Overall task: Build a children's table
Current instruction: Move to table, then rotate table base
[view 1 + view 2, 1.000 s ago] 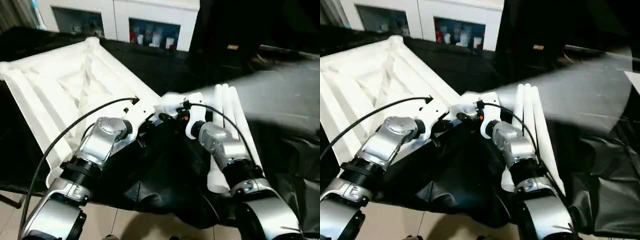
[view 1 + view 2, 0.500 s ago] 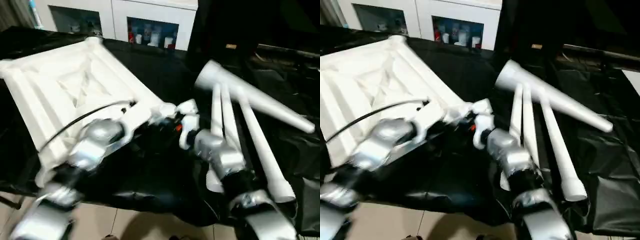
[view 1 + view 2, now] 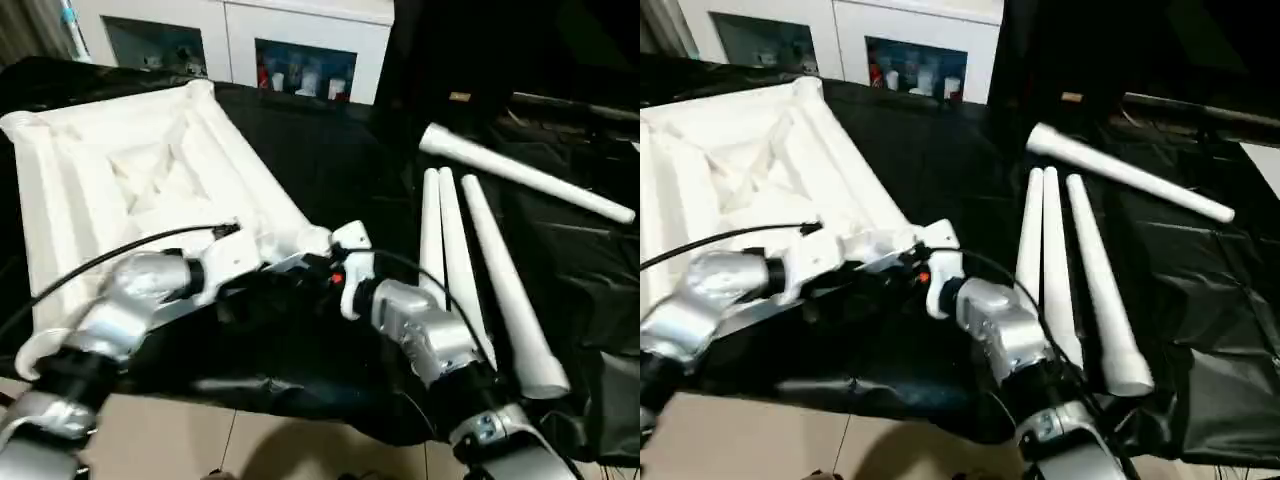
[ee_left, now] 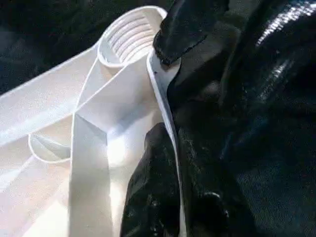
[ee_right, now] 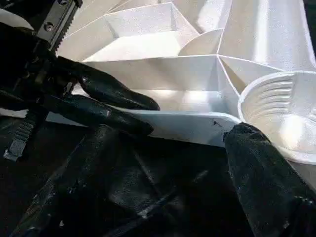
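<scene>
Left gripper [image 5: 111, 106] is clamped on the near rim of the table top [image 3: 130, 180], which lies ribbed side up on the robot's left, one corner socket [image 5: 284, 116] just beside the grip. Right gripper [image 3: 335, 272], released and wide, sits at that same corner, so it is the nearer to the four legs [image 3: 455, 265]: three lie side by side on its right, long axes running away from the robot, the fourth crosswise beyond. Black sheeting covers the surface [image 3: 330, 160]; white cabinets [image 3: 230, 35] stand behind.
</scene>
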Robot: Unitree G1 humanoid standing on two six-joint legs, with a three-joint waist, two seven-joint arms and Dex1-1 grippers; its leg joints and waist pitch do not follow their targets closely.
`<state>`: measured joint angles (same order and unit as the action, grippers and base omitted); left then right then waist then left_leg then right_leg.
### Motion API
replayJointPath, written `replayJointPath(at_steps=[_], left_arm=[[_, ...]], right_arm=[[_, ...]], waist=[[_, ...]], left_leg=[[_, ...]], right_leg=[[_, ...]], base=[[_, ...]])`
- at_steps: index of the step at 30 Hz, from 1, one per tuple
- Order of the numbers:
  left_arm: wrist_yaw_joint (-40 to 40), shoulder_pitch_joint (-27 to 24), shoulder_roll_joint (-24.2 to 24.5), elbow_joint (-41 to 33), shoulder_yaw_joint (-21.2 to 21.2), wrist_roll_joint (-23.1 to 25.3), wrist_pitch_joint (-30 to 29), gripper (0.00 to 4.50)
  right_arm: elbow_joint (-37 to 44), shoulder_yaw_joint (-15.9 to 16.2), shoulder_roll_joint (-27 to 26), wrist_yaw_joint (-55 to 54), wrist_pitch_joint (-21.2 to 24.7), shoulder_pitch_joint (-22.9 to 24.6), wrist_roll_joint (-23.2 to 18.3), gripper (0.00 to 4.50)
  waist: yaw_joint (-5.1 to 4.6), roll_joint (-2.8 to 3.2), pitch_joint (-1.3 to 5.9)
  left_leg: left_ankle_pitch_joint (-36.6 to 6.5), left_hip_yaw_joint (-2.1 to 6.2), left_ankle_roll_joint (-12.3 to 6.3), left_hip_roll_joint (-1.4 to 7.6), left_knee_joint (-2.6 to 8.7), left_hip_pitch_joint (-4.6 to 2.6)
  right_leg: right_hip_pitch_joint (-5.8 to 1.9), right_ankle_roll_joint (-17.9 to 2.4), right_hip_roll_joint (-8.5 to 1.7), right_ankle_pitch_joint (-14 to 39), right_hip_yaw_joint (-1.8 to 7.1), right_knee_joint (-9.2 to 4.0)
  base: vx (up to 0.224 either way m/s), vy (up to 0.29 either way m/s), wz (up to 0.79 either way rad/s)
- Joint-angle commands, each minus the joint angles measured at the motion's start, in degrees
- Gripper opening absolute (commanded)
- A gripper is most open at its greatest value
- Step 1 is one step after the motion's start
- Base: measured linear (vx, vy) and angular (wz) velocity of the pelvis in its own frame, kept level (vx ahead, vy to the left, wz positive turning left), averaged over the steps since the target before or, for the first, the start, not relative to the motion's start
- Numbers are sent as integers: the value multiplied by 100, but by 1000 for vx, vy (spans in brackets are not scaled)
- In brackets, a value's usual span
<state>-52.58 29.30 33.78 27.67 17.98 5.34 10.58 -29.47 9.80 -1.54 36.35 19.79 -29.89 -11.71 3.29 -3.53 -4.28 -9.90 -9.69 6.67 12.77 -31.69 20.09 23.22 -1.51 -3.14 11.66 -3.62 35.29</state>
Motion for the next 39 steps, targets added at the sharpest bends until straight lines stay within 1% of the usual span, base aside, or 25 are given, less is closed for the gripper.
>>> replayJointPath(at_steps=[1, 3, 6, 10, 12, 13, 14, 15, 16, 17, 18, 19, 20, 21, 23, 24, 25, 26, 28, 30, 33, 35, 36, 38, 39], left_arm=[[-1271, -7, -103, -526, 621, -160, 1349, 0], [-1111, 137, -171, -353, 525, -90, 1567, 0], [-871, 304, -304, -184, 378, -81, 1564, 0], [-310, 545, -436, 270, 210, 45, 1176, 0], [-188, 584, -446, 351, 196, 91, 1081, 0], [43, 614, -536, 392, 73, 44, 658, 0], [43, 614, -536, 392, 73, 44, 658, 0], [208, 649, -643, 449, -65, -67, 308, 0], [283, 665, -711, 466, -155, -159, 76, 0], [327, 675, -794, 461, -274, -316, -225, 0], [320, 674, -859, 436, -373, -479, -477, 0], [327, 693, -948, 439, -518, -692, -772, 48], [316, 709, -988, 423, -618, -836, -1099, 59], [295, 735, -1029, 431, -716, -941, -1385, 59], [292, 753, -1043, 447, -755, -961, -1500, 61], [427, 799, -1034, 481, -811, -899, -1726, 71], [475, 819, -1033, 506, -833, -872, -1750, 99], [531, 843, -1032, 535, -859, -841, -1778, 103], [595, 877, -1005, 569, -887, -787, -1824, 105], [686, 873, -913, 576, -846, -568, -1771, 133], [655, 837, -817, 529, -723, -448, -1741, 148], [646, 809, -797, 447, -713, -483, -1846, 157], [564, 758, -749, 239, -680, -530, -2094, 181], [560, 755, -747, 217, -678, -532, -2128, 185], [518, 715, -732, -23, -638, -540, -2474, 191]], right_arm=[[-119, -616, 354, -620, -53, -115, 164, 354], [-97, -614, 352, -649, -34, -108, 167, 354], [-86, -600, 360, -681, -17, -121, 146, 354], [-97, -572, 400, -745, 33, -160, 132, 354], [-95, -570, 410, -759, 56, -165, 140, 354], [-119, -561, 428, -780, 72, -184, 163, 354], [-119, -561, 428, -780, 72, -184, 163, 354], [-136, -558, 438, -791, 83, -199, 175, 354], [-149, -559, 441, -794, 86, -209, 178, 354], [-160, -557, 447, -798, 92, -222, 184, 354], [-165, -553, 454, -801, 99, -232, 192, 354], [-172, -548, 462, -806, 124, -250, 201, 344], [-175, -537, 471, -806, 146, -259, 212, 344], [-172, -525, 482, -808, 169, -267, 220, 344], [-170, -520, 486, -808, 180, -270, 221, 344], [-174, -508, 494, -807, 186, -272, 228, 344], [-178, -500, 498, -813, 188, -274, 225, 344], [-183, -491, 503, -820, 189, -277, 222, 344], [-200, -476, 512, -832, 189, -289, 218, 344], [-259, -457, 530, -858, 183, -330, 208, 344], [-297, -466, 530, -860, 171, -362, 216, 344], [-289, -483, 524, -849, 163, -372, 212, 344], [-241, -513, 538, -826, 172, -388, 201, 344], [-235, -517, 540, -823, 173, -389, 200, 344], [-175, -553, 563, -803, 190, -399, 200, 344]], waist=[[64, 194, 464], [81, 208, 475], [101, 199, 486], [184, 175, 496], [205, 171, 501], [199, 159, 501], [210, 167, 500], [208, 159, 496], [233, 169, 494], [234, 159, 487], [225, 130, 485], [243, 119, 484], [236, 121, 484], [241, 92, 481], [258, 104, 480], [248, 87, 474], [238, 77, 465], [221, 60, 462], [218, 64, 464], [210, 69, 469], [213, 86, 479], [216, 93, 488], [219, 97, 494], [225, 91, 491], [226, 96, 493]], left_leg=[[-586, -29, 121, 53, 282, -61], [-522, -30, 129, 44, 269, -63], [-462, -36, 137, 43, 256, -68], [-420, -43, 143, 42, 239, -68], [-418, -39, 153, 43, 231, -64], [-423, -44, 154, 45, 230, -56], [-416, -39, 164, 48, 229, -62], [-466, -52, 168, 47, 224, -62], [-493, -42, 171, 50, 224, -60], [-540, -40, 192, 44, 224, -52], [-570, -52, 203, 47, 223, -54], [-572, -45, 191, 40, 221, -39], [-575, -49, 198, 38, 218, -34], [-539, -53, 190, 34, 210, -28], [-526, -50, 185, 27, 207, -22], [-557, -48, 158, 14, 207, -11], [-605, -46, 135, 14, 210, -23], [-613, -46, 120, 15, 211, -14], [-566, -40, 82, 20, 208, -12], [-501, -37, 39, 30, 205, -18], [-428, -33, 40, 31, 202, -17], [-373, -34, 47, 28, 195, -22], [-360, -37, 44, 28, 191, -27], [-345, -43, 28, 24, 188, -23], [-356, -41, 35, 32, 190, -23]], right_leg=[[-370, -1265, -409, -607, 310, -243], [-370, -1267, -400, -735, 306, -223], [-376, -1293, -402, -883, 303, -207], [-382, -1278, -413, -897, 309, -192], [-387, -1256, -417, -892, 310, -182], [-391, -1266, -418, -903, 313, -176], [-386, -1269, -425, -879, 311, -177], [-381, -1278, -418, -826, 313, -177], [-376, -1281, -426, -728, 307, -187], [-378, -1274, -426, -625, 309, -191], [-380, -1281, -428, -582, 311, -188], [-388, -1272, -441, -475, 313, -196], [-390, -1281, -442, -458, 317, -186], [-390, -1303, -443, -442, 317, -187], [-391, -1295, -436, -387, 313, -204], [-404, -1224, -423, -320, 311, -213], [-393, -1165, -425, -168, 310, -225], [-398, -1138, -426, -109, 311, -233], [-396, -1092, -435, 1, 312, -243], [-383, -1094, -427, -87, 307, -235], [-389, -1122, -421, -232, 303, -211], [-387, -1151, -417, -368, 299, -193], [-385, -1182, -415, -442, 299, -181], [-386, -1217, -415, -477, 299, -186], [-392, -1232, -423, -487, 300, -179]], base=[[0, 0, 0], [0, 0, 0], [0, 0, 0], [0, 0, 0], [0, 0, 0], [0, 0, 0], [0, 0, 0], [0, 0, 0], [0, 0, 0], [0, 0, 0], [0, 0, 0], [0, 0, 0], [0, 0, 0], [0, 0, 0], [0, 0, 0], [0, 0, 0], [0, 0, 0], [0, 0, 0], [0, 0, 0], [0, 0, 0], [0, 0, 0], [0, 0, 0], [0, 0, 0], [0, 0, 0], [0, 0, 0]])
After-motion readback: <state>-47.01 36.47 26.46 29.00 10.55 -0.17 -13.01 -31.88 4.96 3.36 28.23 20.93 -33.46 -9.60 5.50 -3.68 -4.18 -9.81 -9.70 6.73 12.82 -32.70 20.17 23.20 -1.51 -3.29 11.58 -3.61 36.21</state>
